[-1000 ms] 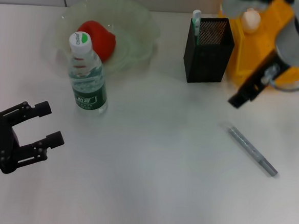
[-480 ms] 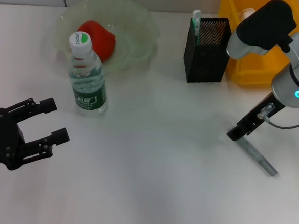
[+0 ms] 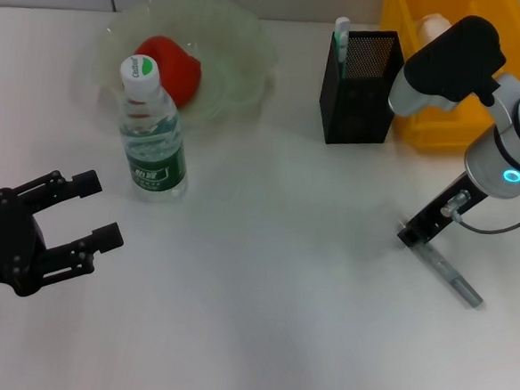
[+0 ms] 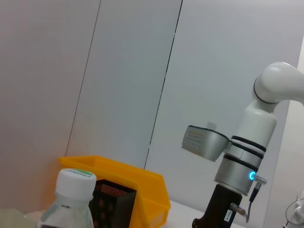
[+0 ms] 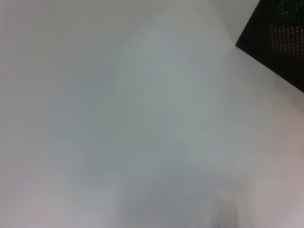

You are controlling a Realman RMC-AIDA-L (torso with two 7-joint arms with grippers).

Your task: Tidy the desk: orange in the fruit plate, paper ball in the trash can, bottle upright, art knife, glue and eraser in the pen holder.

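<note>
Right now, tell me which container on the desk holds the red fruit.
The pale-green glass bowl behind the bottle; the black mesh cup and yellow bin do not.

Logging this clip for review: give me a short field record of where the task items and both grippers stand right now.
orange: in the fruit plate
bottle: upright, beside the plate
paper ball: in the trash can
art knife: lying on the desk
pen holder: holds a white-green item
right gripper: at the knife's end
left gripper: open, idle
</note>
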